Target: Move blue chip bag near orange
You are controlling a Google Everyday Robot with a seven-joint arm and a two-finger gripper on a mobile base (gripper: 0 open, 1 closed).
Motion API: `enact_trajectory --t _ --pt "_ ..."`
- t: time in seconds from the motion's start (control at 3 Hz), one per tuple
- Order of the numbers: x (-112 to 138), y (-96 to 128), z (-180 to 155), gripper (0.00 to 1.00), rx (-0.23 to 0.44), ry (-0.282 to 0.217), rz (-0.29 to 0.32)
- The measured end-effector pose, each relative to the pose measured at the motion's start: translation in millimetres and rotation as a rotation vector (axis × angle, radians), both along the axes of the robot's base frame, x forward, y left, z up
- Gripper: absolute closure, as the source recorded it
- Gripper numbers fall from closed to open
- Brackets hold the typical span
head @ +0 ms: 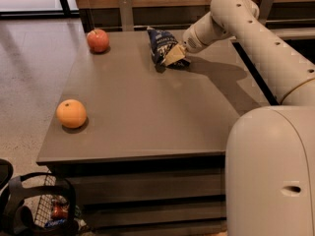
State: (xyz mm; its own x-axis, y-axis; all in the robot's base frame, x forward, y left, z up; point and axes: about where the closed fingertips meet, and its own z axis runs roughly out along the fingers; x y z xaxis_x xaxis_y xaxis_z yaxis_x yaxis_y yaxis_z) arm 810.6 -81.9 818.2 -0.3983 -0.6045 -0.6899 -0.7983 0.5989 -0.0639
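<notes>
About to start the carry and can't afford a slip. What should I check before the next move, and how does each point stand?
1. The hand is at the blue chip bag, on the far side of the table: ok.
2. Firm hold on the bag: cannot tell.
3. The orange is in view at the near left corner: ok.
4. Nothing lies on the straight line from the bag to the orange: ok.
5. The apple sits at the far left, off that line: ok.
6. Bag near the orange: not ok, they are far apart.
</notes>
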Motion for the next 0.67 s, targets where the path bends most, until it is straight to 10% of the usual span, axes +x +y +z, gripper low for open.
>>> enact_trajectory --t 0.67 --pt "0.0 -0.4 0.8 1.0 -0.001 -0.001 -0.001"
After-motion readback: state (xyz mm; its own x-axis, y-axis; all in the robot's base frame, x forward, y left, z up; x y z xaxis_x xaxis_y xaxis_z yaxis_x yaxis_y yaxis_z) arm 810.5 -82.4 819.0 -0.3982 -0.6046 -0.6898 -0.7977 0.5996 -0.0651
